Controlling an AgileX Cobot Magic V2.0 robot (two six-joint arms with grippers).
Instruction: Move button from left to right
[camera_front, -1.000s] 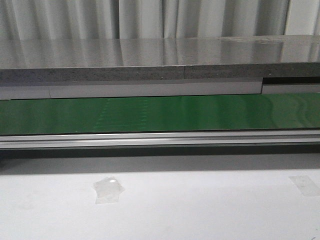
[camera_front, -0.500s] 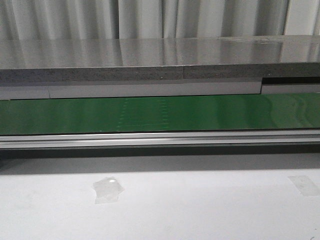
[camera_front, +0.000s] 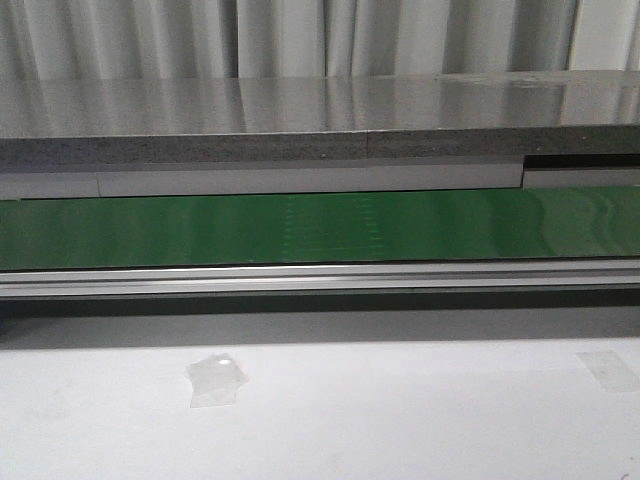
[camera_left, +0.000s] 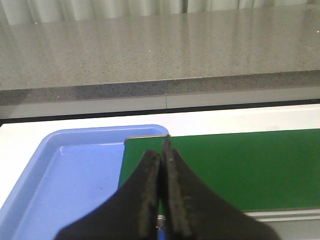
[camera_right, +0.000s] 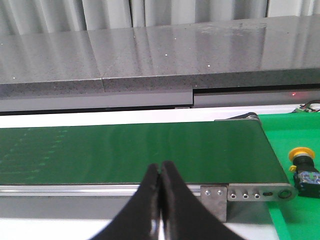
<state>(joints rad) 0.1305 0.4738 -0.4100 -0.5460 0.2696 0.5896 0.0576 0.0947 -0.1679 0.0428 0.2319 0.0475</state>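
Observation:
The button (camera_right: 303, 169), a black boxy body with a yellow-orange round head, lies on a green surface just past the belt's end, seen only in the right wrist view. My right gripper (camera_right: 160, 169) is shut and empty, near the belt's front rail, well apart from the button. My left gripper (camera_left: 163, 150) is shut and empty over the other end of the green belt (camera_left: 240, 170), beside a blue tray (camera_left: 70, 175). In the front view the green belt (camera_front: 320, 228) carries nothing, and neither gripper shows there.
A grey stone counter (camera_front: 320, 120) runs behind the belt. An aluminium rail (camera_front: 320, 280) edges the belt's front. The white table (camera_front: 400, 410) has two tape patches (camera_front: 215, 380). The blue tray holds nothing.
A faint pattern on the belt surface has shifted to the right. My right gripper has moved lower.

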